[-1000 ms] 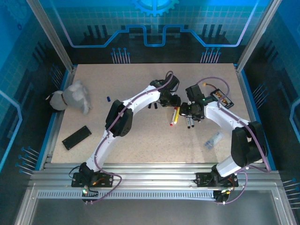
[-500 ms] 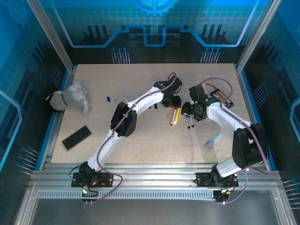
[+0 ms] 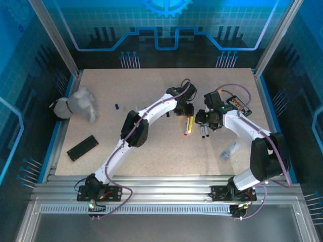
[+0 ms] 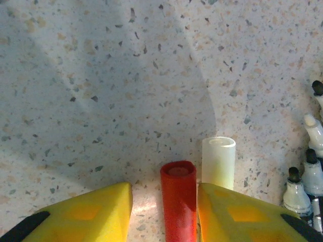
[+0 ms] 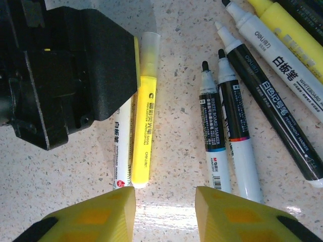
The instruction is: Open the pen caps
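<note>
In the left wrist view my left gripper is open astride a pen's red cap. The cap lies against the right finger, with a gap to the left finger. Just beyond that finger lies a translucent white cap. My right gripper is open over bare table, short of a yellow pen and a white pen. Several uncapped markers lie to their right. From above, the left gripper and right gripper flank the yellow pen.
A black slab lies at the front left and a grey cloth bundle at the far left. A small blue cap sits beside the cloth bundle. A clear bag and an orange-black box are on the right.
The left gripper has shifted slightly right onto the top end of the yellow and red-capped pens. The right gripper has edged a little to the right.
</note>
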Robot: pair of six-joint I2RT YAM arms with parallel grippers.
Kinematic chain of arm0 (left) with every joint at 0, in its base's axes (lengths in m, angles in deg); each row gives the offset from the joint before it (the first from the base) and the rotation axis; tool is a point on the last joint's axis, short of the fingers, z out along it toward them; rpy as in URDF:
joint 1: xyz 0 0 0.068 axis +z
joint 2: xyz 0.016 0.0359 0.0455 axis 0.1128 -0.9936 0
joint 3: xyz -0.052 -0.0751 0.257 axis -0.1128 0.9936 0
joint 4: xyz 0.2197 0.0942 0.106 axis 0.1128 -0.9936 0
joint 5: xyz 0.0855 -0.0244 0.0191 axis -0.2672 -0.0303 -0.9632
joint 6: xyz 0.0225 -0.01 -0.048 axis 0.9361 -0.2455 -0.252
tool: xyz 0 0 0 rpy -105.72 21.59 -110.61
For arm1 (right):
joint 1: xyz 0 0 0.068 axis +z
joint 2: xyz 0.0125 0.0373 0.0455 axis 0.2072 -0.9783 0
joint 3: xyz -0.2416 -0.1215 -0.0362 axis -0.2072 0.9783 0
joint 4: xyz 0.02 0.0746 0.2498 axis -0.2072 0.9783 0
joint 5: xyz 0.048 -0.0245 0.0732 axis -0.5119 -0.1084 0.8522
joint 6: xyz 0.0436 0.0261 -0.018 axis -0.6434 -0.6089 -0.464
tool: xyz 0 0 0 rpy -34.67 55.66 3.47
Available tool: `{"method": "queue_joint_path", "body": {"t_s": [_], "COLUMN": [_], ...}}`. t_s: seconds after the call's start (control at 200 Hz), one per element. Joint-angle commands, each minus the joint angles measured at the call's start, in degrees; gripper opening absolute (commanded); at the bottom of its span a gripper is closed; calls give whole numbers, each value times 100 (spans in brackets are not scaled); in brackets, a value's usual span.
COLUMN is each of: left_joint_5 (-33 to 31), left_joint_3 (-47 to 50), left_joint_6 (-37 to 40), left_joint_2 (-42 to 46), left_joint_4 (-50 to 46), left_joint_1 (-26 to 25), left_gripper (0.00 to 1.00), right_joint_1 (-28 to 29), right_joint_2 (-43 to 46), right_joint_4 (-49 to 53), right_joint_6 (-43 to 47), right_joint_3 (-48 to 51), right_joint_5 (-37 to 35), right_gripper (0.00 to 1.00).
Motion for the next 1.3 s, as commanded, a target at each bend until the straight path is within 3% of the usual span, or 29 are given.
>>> {"method": "queue_joint_path", "body": {"t_s": [0.0,0.335,0.475,0.57,0.635,0.74,0.881,1.011,1.291], "left_joint_5": [-57,-1058,-1167,-1168,-1153,-892,-381,642,1315], "left_joint_3": [-239,-321,-249,-147,-93,132,905,1921,2415], "left_joint_6": [30,284,325,311,295,185,41,-287,-473], "left_joint_2": [-354,-445,-479,-453,-430,-232,469,1328,1988], "left_joint_4": [-307,-968,-1116,-1137,-1156,-1079,-599,341,797], "left_joint_1": [-46,-37,6,44,83,236,509,806,874], "left_gripper": [40,35,31,25,15,0,0,0,0], "right_joint_1": [-93,-67,-30,26,76,159,221,249,531], "right_joint_2": [-14,-85,-194,-246,-285,-347,-365,-374,-627], "right_joint_4": [-64,-259,-334,-423,-477,-662,-1167,-1903,-3045], "right_joint_6": [27,-52,-59,-111,-140,-233,-480,-806,-1326], "right_joint_3": [86,156,135,155,151,182,350,596,732], "right_joint_5": [85,257,343,415,468,631,997,1604,2314], "right_gripper": [37,35,35,34,34,33,32,32,50]}}
